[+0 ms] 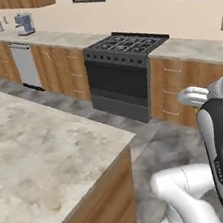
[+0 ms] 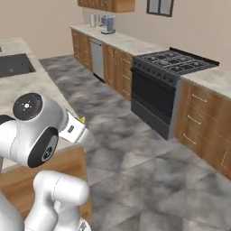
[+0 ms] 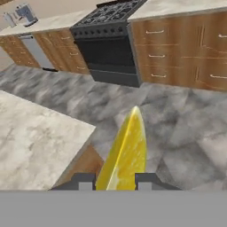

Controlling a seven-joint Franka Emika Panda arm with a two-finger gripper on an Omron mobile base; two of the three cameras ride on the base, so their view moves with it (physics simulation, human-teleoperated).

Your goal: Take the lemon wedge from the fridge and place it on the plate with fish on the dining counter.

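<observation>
Yellow lemon wedge (image 3: 126, 150): pinched in our claw (image 3: 116, 181), closed on it, carried over the floor beside the worktop corner. Marbled worktop (image 3: 35, 142): bare where we see it. Risk, in our judgement: a thin pinch could slip and drop it. Beyond: black stove (image 3: 108, 44), wooden cabinets (image 3: 181, 48).

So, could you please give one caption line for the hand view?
Gripper holding the lemon wedge above the floor, beside the dining counter corner.
</observation>
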